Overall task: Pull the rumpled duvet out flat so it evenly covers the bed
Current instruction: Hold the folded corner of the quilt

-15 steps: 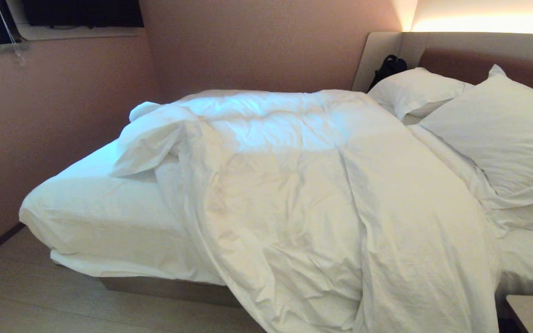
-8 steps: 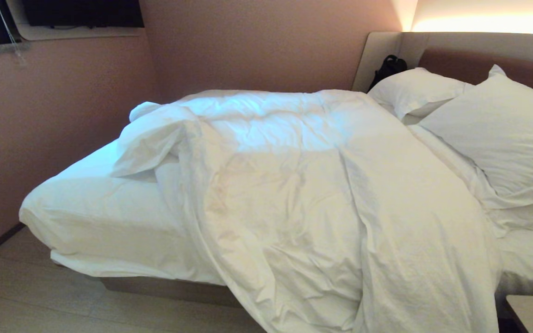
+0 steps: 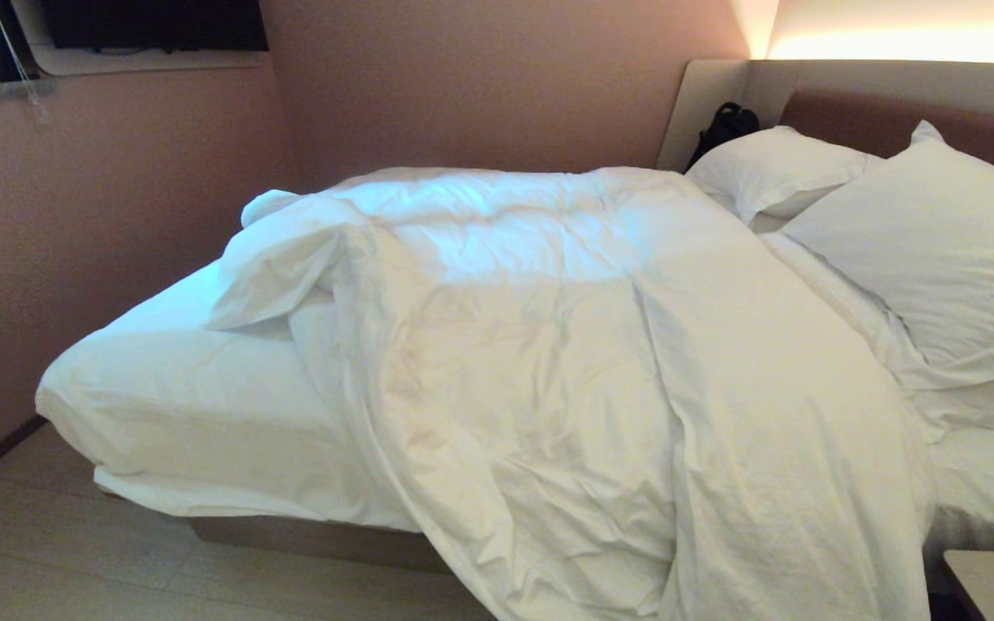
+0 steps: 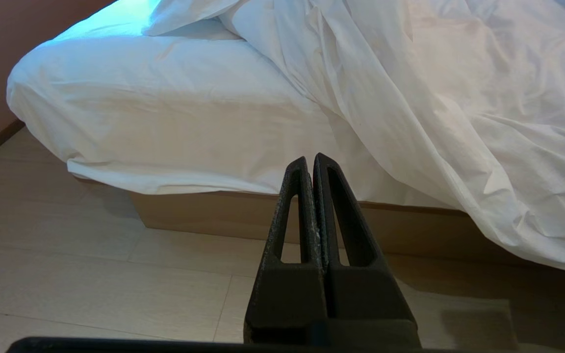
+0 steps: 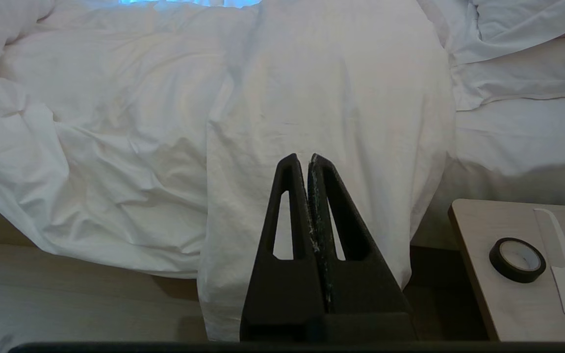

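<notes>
- The duvet lies bunched across the middle of the bed, its near edge spilling over the mattress side toward 6 o'clock in the head view.
- A folded-back duvet corner sits at 10 o'clock, leaving the fitted sheet bare at the foot end, 9 o'clock.
- Two pillows lean on the headboard at 2 o'clock; a black bag rests in the corner at 1 o'clock.
- Left gripper: fingers pressed together, empty, held off the floor short of the wooden base.
- Right gripper: fingers together, empty, facing the hanging duvet fold, apart from it.
- A bench beside the bed carries a black tape roll and a white comb.
</notes>
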